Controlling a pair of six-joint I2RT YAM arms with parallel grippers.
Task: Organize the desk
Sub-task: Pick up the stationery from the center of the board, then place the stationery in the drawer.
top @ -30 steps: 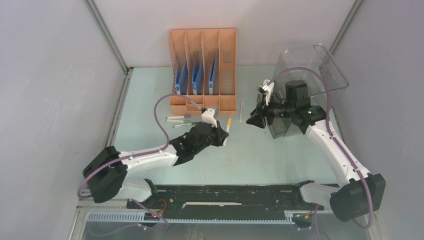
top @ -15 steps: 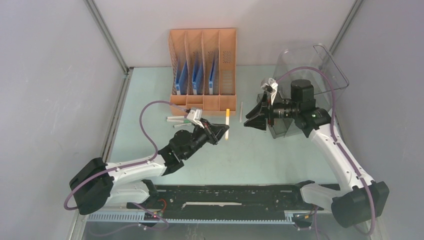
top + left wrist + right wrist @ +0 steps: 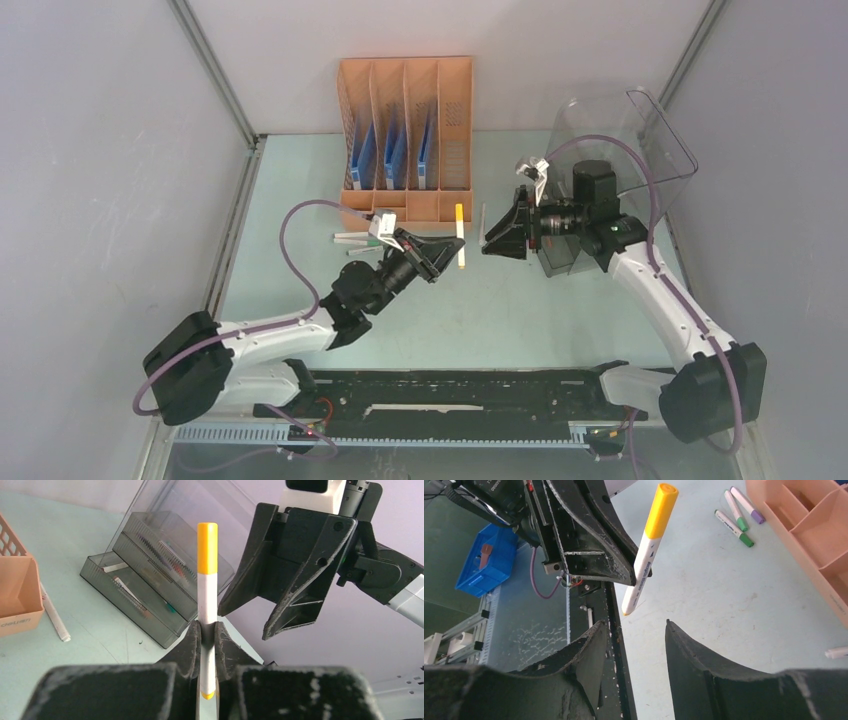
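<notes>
Under both arms, between grey walls, the pale mint-green bench (image 3: 560,320): rigid, flat, fixed, so nothing to lift there, only to clear. At its far edge, an orange file rack (image 3: 405,130). Far right, a clear smoky drawer bin (image 3: 620,130). Just near of the rack's left end, a few loose markers (image 3: 355,238) lying flat. Right of the rack, a thin white pen (image 3: 482,222).

Held off the bench at mid-scene, between the two arms: a yellow-capped marker (image 3: 207,590). Pinched low on its white barrel by the left fingers (image 3: 191,642), closed tight around it, cap end free. Facing it from the right, the right fingers (image 3: 250,565), about half spread and holding nothing, just beside the marker yet apart from it.

Probably light and stiff, with a smooth round barrel, so apt to slip or swivel in a narrow pinch. Best taken on the bare white barrel between the cap and the left fingers, across its width, before any release.

Against a second ago: marker raised higher, still just near of the rack's right end. Left arm stretched out longer and higher. Right fingers brought leftward to meet it, spread about the same.
</notes>
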